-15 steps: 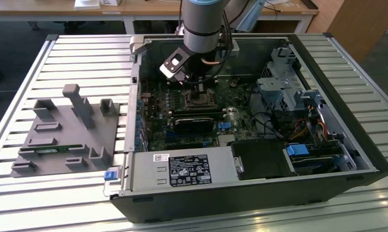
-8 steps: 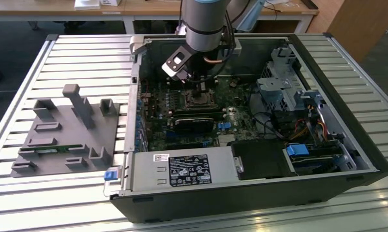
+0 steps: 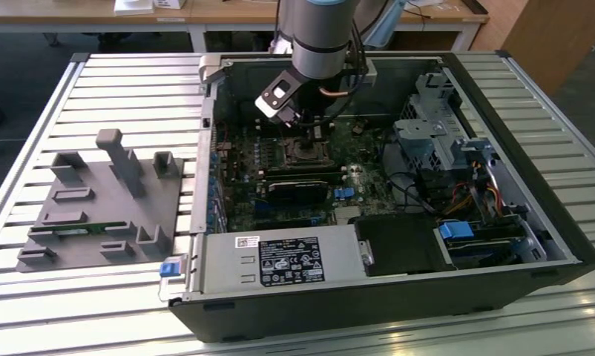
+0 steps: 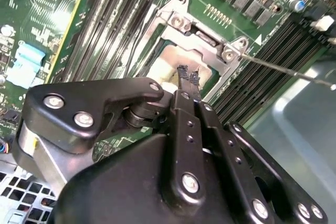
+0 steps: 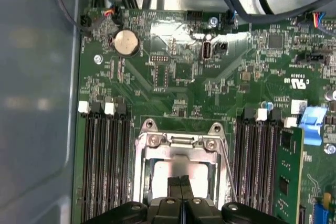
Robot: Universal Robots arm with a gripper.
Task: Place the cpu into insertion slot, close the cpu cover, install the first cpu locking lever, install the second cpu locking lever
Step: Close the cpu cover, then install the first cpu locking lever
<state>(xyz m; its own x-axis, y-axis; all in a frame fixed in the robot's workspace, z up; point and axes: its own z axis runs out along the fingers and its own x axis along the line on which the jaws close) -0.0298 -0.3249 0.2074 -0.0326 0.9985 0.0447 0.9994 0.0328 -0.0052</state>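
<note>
Jaws closed on nothing sit over the cpu (image 5: pixel 157 174), hemmed by window edges of the cpu cover (image 5: pixel 143 167).

Slatted metal table (image 3: pixel 110 81), wooden desks (image 3: pixel 228 11) behind

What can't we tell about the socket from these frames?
First wrist view: the gripper hides one side of the cpu cover and part of the cpu; the picture's edge cuts off the rest.
Both wrist views: whether the gripper touches the cpu is unclear.
Second wrist view: the locking lever runs off the edge, its end unseen.
Exterior view: the socket is too small, partly behind the arm, to judge latching.
</note>
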